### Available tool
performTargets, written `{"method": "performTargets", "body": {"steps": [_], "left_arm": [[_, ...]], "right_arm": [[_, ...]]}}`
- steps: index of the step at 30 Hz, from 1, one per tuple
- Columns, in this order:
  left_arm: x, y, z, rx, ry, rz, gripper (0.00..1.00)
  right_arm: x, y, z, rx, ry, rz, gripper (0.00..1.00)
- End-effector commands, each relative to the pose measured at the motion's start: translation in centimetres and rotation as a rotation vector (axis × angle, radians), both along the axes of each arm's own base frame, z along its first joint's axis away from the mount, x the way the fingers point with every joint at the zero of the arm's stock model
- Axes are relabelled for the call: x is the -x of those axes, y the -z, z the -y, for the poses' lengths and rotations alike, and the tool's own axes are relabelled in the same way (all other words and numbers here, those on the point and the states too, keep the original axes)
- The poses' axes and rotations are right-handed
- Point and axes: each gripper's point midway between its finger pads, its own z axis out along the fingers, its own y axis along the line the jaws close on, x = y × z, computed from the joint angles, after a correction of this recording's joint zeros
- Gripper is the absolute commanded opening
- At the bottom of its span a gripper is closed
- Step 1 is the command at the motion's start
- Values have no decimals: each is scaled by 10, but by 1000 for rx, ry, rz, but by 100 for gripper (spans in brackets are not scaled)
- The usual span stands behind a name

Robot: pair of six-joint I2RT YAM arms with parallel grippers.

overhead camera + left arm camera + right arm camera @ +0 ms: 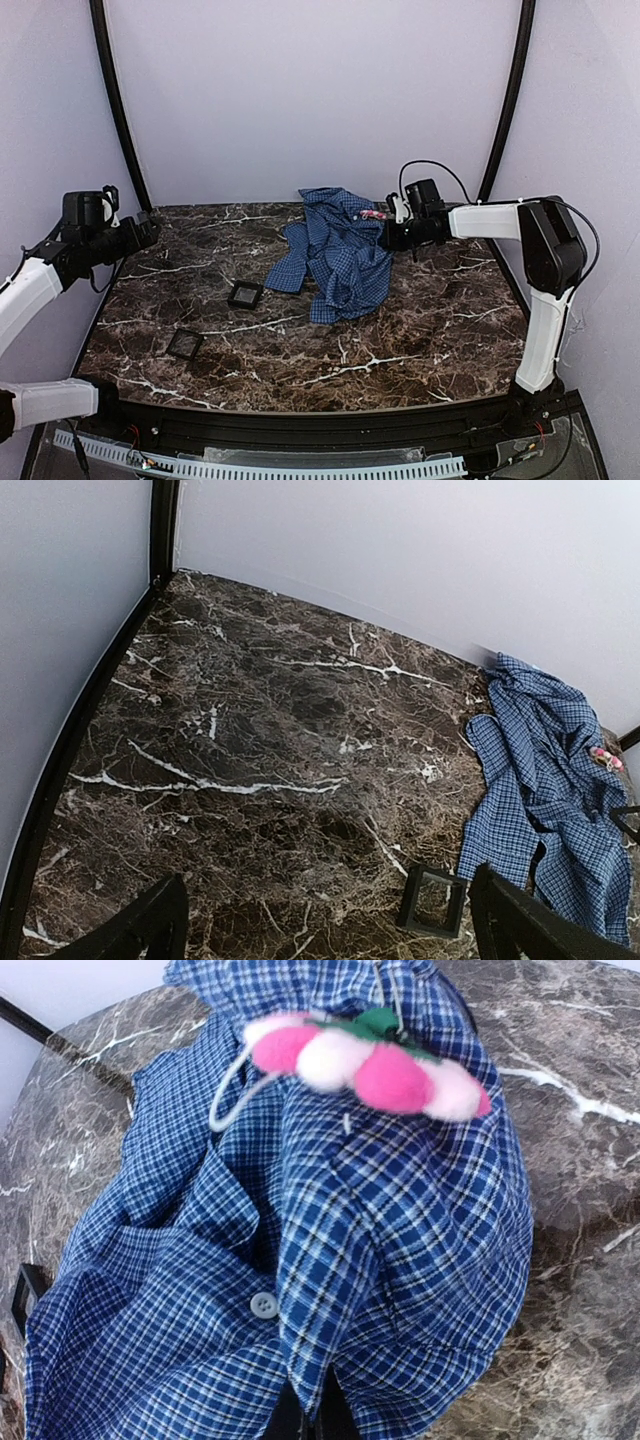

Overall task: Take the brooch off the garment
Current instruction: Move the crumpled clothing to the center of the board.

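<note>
Right gripper (386, 237): closed tight, pinching a fold of the shirt (340, 255) at its right edge. In the right wrist view, its dark fingers (292, 1424) peek out under the cloth at the bottom middle.
Shirt: blue checks, in a crumpled heap, upper middle of the top view.
Brooch (365, 1060): puffy pink and pale petals, sitting on the shirt, just above the pinch.
Left gripper (145, 232): wide open, holding nothing, far left, well apart from the shirt.
Trays (245, 293) (185, 344): two small black squares, lower left of the shirt.
Table (430, 330): dark marble with white veins.
</note>
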Motion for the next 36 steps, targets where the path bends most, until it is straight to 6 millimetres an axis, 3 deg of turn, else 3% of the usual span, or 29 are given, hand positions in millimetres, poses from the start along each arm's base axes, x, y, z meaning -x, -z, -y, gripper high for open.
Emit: {"method": "performTargets", "body": {"steps": [1,7,11,14,15,18,19,22,25,29,32,36], "left_arm": [[-3,-5,6,1,25,15,100],[-2,6,9,13,27,-6,100],[-5,14,26,64,75,-17,100],[-9,16,43,98,116,-26,100],[-10,18,49,107,129,-34,100],[-14,17,66,149,172,-26,100],[-14,20,73,154,192,-35,100],[-15,22,88,171,226,-41,100],[-15,29,108,184,277,-57,100],[-20,36,141,207,349,-74,100],[-29,44,172,211,422,-101,100],[-32,58,223,222,558,-157,100]], "right_arm": [[33,-19,-32,-37,-167,64,0],[109,-33,-81,-68,-340,39,0],[164,-44,-143,-138,-488,17,0],[179,-62,-185,-186,-556,43,0],[180,-70,-197,-204,-570,51,4],[172,-108,-220,-270,-576,115,50],[167,-119,-221,-276,-559,137,58],[144,-148,-208,-218,-461,227,76],[117,-152,-174,-151,-331,237,84],[88,-116,-116,-78,-191,156,91],[69,-77,-70,-44,-76,48,91],[58,-34,-36,-62,13,-65,88]]}}
